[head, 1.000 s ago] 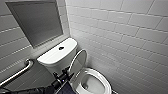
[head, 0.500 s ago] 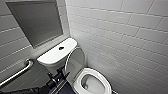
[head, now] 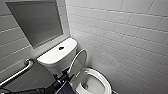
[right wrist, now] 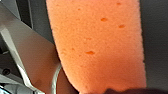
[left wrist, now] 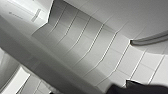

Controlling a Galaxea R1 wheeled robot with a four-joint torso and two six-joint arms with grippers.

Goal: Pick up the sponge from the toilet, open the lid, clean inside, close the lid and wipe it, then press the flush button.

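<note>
Toilet [head: 100, 75], white, lid [head: 79, 61] standing raised by the tank [head: 57, 56], flush button [head: 61, 48] showing on its top; sponge [right wrist: 97, 45], orange, seemingly being clamped by the right gripper [right wrist: 117, 90]; left gripper [head: 60, 80] hovering near the lid's hinge end, its spread impossible to tell.

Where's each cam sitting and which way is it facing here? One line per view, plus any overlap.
Head: high up, facing forward and down at the toilet, lid raised, flush button; the dark left arm enters bottom left.
Left wrist: on that arm, facing the tiled wall; a dark robot part at one edge.
Right wrist: on the right arm, close on the held sponge.
Shared: head and left wrist both see tiled wall.
</note>
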